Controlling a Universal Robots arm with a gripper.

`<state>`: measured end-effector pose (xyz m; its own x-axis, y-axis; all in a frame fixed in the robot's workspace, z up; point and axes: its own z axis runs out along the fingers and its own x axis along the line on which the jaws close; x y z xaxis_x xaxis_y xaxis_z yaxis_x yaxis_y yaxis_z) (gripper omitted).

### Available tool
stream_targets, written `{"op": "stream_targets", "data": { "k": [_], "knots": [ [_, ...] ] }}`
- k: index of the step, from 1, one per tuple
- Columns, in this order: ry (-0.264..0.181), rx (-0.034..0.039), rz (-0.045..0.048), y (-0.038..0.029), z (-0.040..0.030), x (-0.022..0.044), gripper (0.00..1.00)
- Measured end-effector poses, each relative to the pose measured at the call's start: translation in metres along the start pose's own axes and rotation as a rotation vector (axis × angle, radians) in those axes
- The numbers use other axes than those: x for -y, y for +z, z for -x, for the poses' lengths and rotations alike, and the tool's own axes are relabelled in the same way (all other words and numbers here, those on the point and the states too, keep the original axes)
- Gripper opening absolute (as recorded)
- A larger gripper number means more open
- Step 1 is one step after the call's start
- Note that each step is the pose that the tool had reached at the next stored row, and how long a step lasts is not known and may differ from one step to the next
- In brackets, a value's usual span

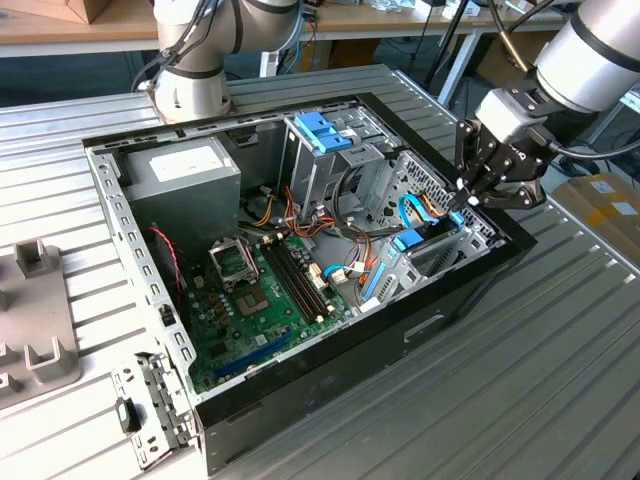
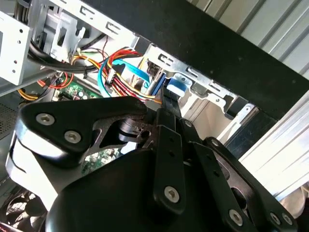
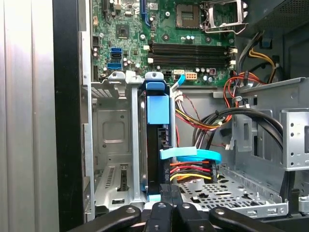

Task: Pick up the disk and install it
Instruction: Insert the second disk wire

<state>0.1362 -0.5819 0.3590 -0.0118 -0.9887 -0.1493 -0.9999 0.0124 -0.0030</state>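
Silver-grey arm (image 1: 590, 55), black linkage claw (image 1: 470, 195) with silver screws, black cables

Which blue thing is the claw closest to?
The disk with blue edging, standing on edge in its slot right by the claw. The blue bracket sits farther off atop the cage.

The open computer case (image 1: 300, 250) lies on the desk (image 1: 560, 380). Inside it, the power supply (image 1: 185, 185) sits toward the exterior view's left, the motherboard (image 1: 260, 300) on the case floor beside it. The disk (image 3: 157, 145) stands on edge in a drive bay (image 3: 113, 140) at the exterior view's right — the gripper (image 1: 470, 195) directly above it.
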Motion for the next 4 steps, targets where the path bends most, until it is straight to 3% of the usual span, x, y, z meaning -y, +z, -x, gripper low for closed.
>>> {"op": "stream_targets", "data": {
  "k": [4],
  "knots": [
    [0.000,0.0000,0.0000,0.0000,0.0000,0.0001,0.10]
  ]
}}
